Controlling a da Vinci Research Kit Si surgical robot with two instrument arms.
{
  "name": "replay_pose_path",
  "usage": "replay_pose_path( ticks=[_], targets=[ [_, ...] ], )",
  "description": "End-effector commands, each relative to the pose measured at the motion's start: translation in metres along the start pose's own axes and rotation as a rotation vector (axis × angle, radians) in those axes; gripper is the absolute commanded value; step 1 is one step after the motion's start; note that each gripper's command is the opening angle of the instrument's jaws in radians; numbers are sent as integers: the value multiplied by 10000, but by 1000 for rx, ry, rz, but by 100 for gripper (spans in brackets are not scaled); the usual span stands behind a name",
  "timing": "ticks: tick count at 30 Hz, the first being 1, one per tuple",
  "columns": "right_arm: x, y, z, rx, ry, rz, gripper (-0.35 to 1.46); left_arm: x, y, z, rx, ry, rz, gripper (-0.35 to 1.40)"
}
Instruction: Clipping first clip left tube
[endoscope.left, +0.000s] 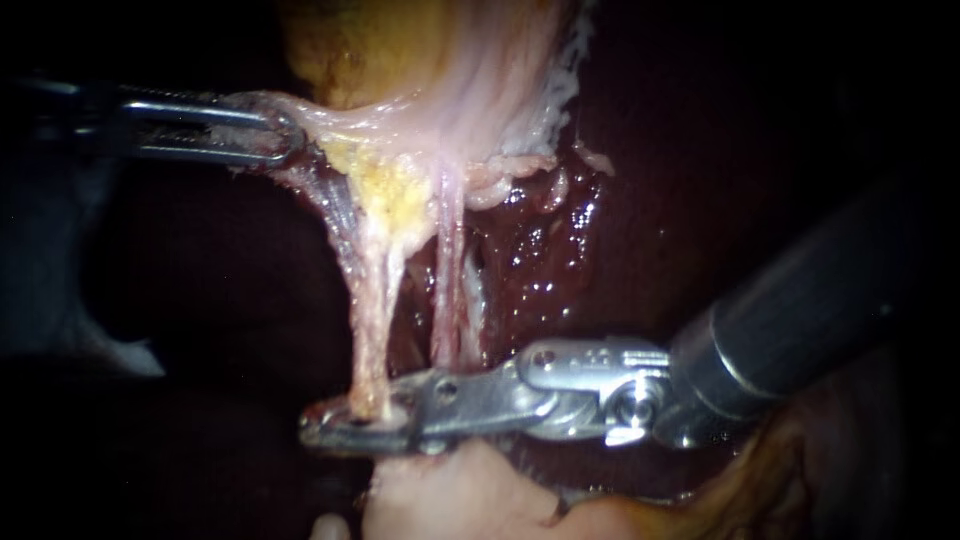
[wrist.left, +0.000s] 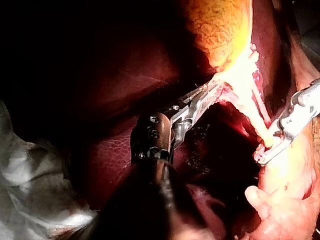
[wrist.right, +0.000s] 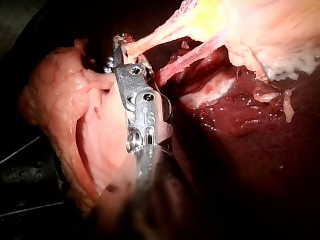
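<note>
The left tube (endoscope.left: 368, 320) is hanging as a thin, stringy, cream-to-pink cord with filmy webbing clinging to its upper part. It is running from the yellow, crumbly fat (endoscope.left: 395, 195) below the gallbladder (endoscope.left: 380, 50) down into the right instrument (endoscope.left: 345, 420). That instrument's long, flat, silvery metal jaws are lying across the tube's lower end, and they are open around it, one on each side. Seen from the right wrist (wrist.right: 120, 50), the tube (wrist.right: 155, 37) is meeting the jaw tips.

Just beside it, the right tube (endoscope.left: 447, 270) is hanging pinker and smoother, outside those jaws. The left instrument (endoscope.left: 285, 135) is gripping a glistening pale fold of the gallbladder with its ridged jaws and is stretching it sideways. The wet, dark red liver (endoscope.left: 560, 260) is shining behind, and a soft pale lump of tissue (endoscope.left: 460, 495) is lying under the right instrument.
</note>
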Motion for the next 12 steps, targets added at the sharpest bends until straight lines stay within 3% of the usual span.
replay_pose_path(
  ticks=[1,12],
  targets=[
    [-1,0,0,7,-3,4,-35,0,0,0,0,0,0,-35],
    [-1,1,0,20,-6,13,-35,0,0,0,0,0,0,-35]
  ],
)
